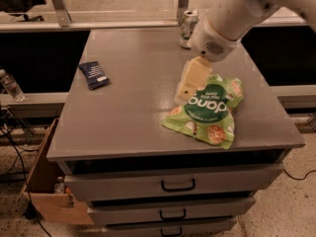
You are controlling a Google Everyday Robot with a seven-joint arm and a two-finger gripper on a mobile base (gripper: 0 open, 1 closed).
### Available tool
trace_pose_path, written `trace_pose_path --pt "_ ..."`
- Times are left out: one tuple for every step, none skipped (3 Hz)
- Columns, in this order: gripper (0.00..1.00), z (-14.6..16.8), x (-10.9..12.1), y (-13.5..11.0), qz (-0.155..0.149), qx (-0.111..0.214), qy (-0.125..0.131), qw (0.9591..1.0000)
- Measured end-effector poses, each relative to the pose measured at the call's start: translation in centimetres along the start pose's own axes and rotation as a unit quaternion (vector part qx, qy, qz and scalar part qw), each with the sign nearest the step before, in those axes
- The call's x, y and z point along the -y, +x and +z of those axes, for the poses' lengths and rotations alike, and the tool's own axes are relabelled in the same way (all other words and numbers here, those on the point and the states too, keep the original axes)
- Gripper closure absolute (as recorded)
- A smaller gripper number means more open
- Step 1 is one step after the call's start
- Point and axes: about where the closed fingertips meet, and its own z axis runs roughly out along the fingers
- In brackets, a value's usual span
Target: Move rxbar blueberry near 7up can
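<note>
text: "dang"; on: green bag (210, 115); tool (182, 94) at bag's upper-left edge

Warm, dim light here. Centre stage, a grey flat-topped metal cabinet (143, 127), three drawers below with black loop handles (177, 185). The cream gripper (187, 85) hangs over its right half. Speckled terrazzo floor (291, 211), an open brown cardboard box (44, 181) lower left, thin black cables (15, 147) beside it, and a pale ledge (123, 23) behind.

White rounded arm (232, 14) ends in cream blocky pincer (186, 87) above the table (133, 122).
</note>
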Motion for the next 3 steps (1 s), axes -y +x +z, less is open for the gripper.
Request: trace_pose_path --pt "0.00 5.1 1.2 -5.2 0.029 0.051 -0.025 0.9980" --pt "0.00 8.7 2.5 -10.4 0.056 0.094 -0.034 0.9934" --pt "0.00 11.4 3.6 -15.9 0.085 0.144 -0.045 0.9849"
